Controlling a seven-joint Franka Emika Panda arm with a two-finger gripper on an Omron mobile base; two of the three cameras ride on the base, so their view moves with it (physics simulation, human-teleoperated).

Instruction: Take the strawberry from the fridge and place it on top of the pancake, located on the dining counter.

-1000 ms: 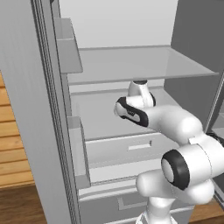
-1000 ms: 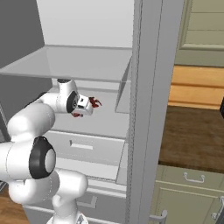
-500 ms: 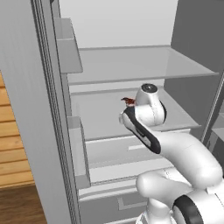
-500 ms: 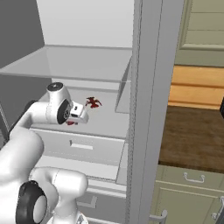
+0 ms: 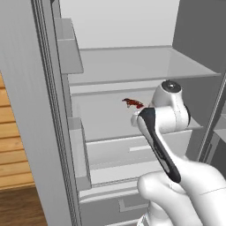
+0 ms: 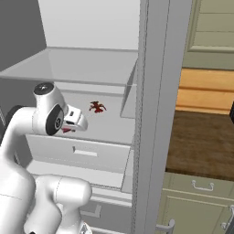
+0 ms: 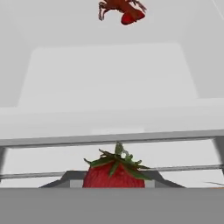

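Observation:
The fridge (image 5: 132,62) stands open in front of me, with grey shelves inside. My gripper (image 7: 114,179) is shut on the strawberry (image 7: 113,174), a red berry with green leaves that sits between the two dark fingertips. In the right base view the gripper (image 6: 75,122) hangs just in front of the middle shelf, and a bit of the red strawberry (image 6: 67,130) shows under it. In the left base view my white hand (image 5: 165,110) covers the berry. The pancake and the dining counter are out of view.
A small red crayfish-like item (image 6: 97,107) (image 5: 132,103) (image 7: 122,11) lies on the middle shelf beyond the gripper. Door bins (image 5: 70,48) line the open left door. A drawer (image 5: 132,152) sits below the shelf. The fridge's right door edge (image 6: 151,114) stands close, with pale green cabinets (image 6: 201,192) beyond.
The hand has drawn back from the shelf with the strawberry in its grip, and the arm has swung up and nearer the cameras. The red shelf item has stayed put.

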